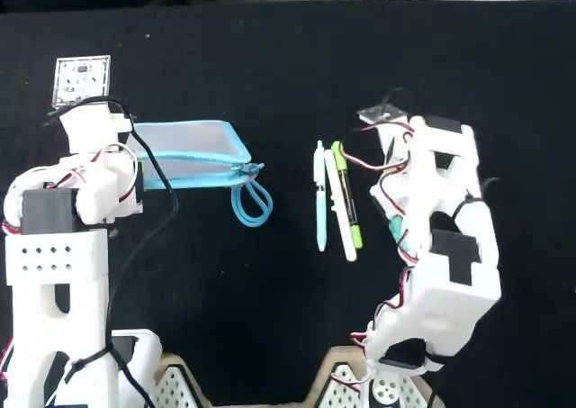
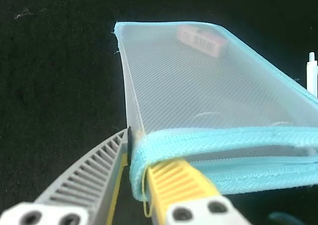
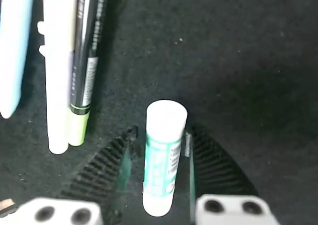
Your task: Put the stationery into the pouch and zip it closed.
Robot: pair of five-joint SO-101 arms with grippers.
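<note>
Mesh and pale blue trim make up the one pouch (image 1: 184, 151), which lies flat on the black table (image 1: 270, 57). Its zip pull and cord loop (image 1: 252, 201) point toward the pens. The left gripper (image 2: 141, 155) is clamped on the pouch's zip edge at the corner, with one yellow and one grey finger pinching the blue tape. A small pink-and-white block (image 2: 201, 38) shows through the mesh near the far end.

Three writing tools lie side by side, well apart from the pouch: a light blue pen (image 1: 320, 196), a white pen (image 1: 338, 210) and a green highlighter (image 1: 347, 196), the last two touching.

One glue stick (image 3: 161, 155) sits just beside them, between the jaws of the right gripper (image 3: 160, 133). That gripper is set narrow around the stick, with one jaw against it and a slim gap at the other.

One small printed card (image 1: 81, 79) lies near the table's far corner.
</note>
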